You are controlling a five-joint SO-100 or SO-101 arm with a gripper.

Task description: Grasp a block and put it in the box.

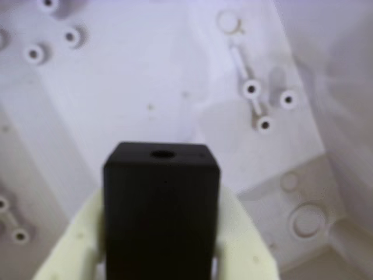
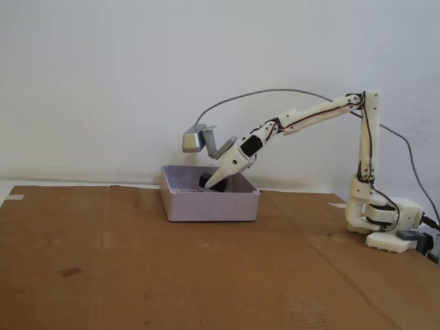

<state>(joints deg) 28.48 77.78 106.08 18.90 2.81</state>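
Cardboard (image 2: 137,275) covered the tabletop in the fixed view, brown and creased, with a dark smudge (image 2: 70,272) toward eight o'clock of the picture. You had the box (image 2: 206,205) sitting on it left of centre, pale lavender-grey with low walls. At about twelve o'clock of the box the grey camera module (image 2: 196,139) hung tilted above the far rim, mounted on the wrist. Your gripper (image 2: 208,184) reached down into the box from about two o'clock, its pale tips below the rim line, and a dark shape, the block (image 2: 205,181), showed just at those tips inside the box. Whether the block touched the floor of the box could not be told from that side. Further right, the white arm (image 2: 316,111) stretched up and over to its base (image 2: 381,220), which stood at the cardboard's edge around three o'clock, with a grey cable (image 2: 275,91) arching above it.

In the wrist view, the block (image 1: 162,204) filled the lower centre, matte black, with a small round hole in its upper face. You had the fingers (image 1: 76,245) clamped on it, cream-coloured pads pressing its left and right sides at seven and five o'clock of the picture. Behind it lay the box floor (image 1: 145,70), pale and blurred, with moulded rings and small white bosses at eleven, one and four o'clock.
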